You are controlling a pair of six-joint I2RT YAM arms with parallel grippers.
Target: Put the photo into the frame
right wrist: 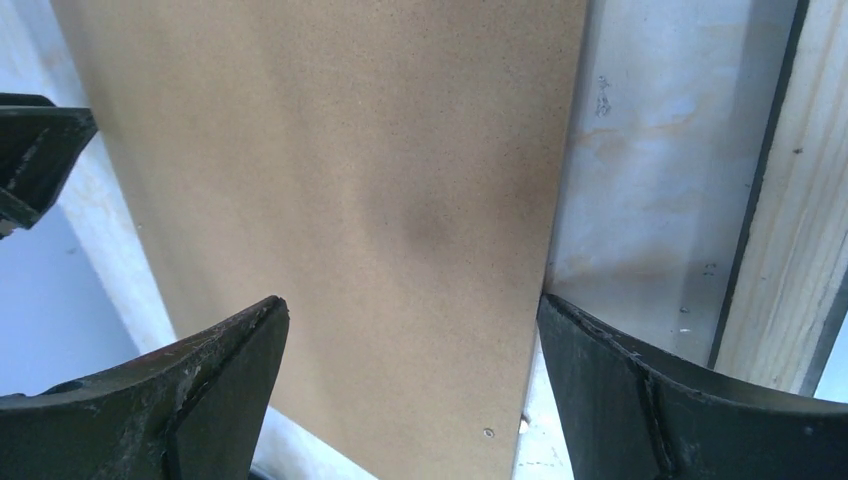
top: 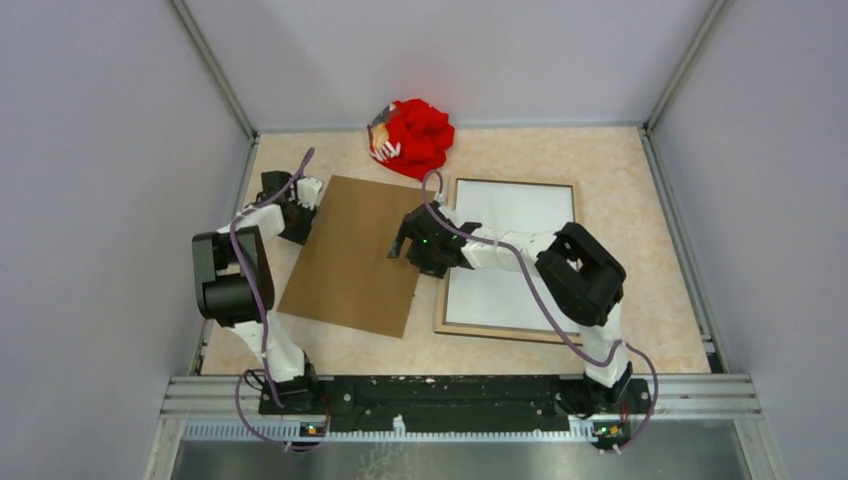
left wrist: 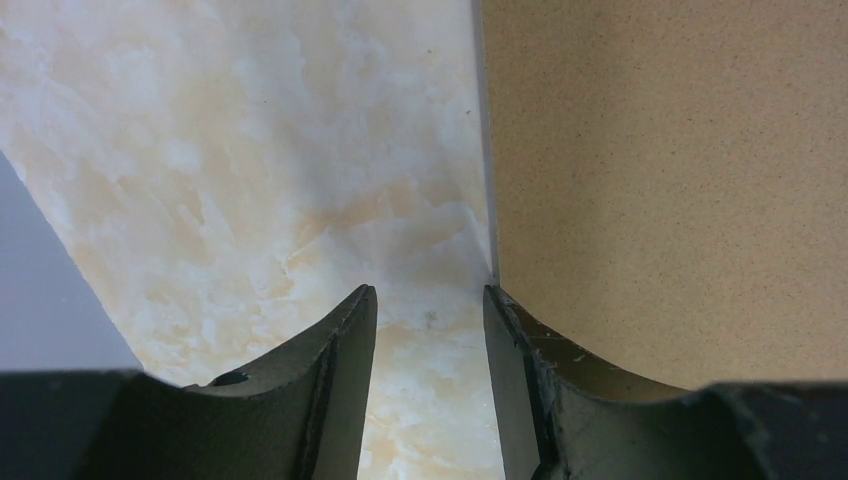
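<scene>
The photo [top: 355, 255] lies with its brown board back up, skewed, left of the middle of the table. The frame [top: 505, 330] lies to its right, wood back up, with a white pane inside. My left gripper [top: 308, 210] is at the photo's far left edge, open. In the left wrist view only bare table shows between the fingers [left wrist: 430, 295], and the right finger touches the edge of the photo [left wrist: 680, 180]. My right gripper [top: 402, 242] is open wide over the photo's right edge. In the right wrist view the photo [right wrist: 380, 200] fills the gap [right wrist: 412, 305], beside the frame's wood rim [right wrist: 790, 200].
A red cloth bundle [top: 415, 135] sits at the back of the table, just behind the photo and the frame. Grey walls close in the table on the left, right and back. The left gripper's finger [right wrist: 35, 150] shows at the right wrist view's left edge.
</scene>
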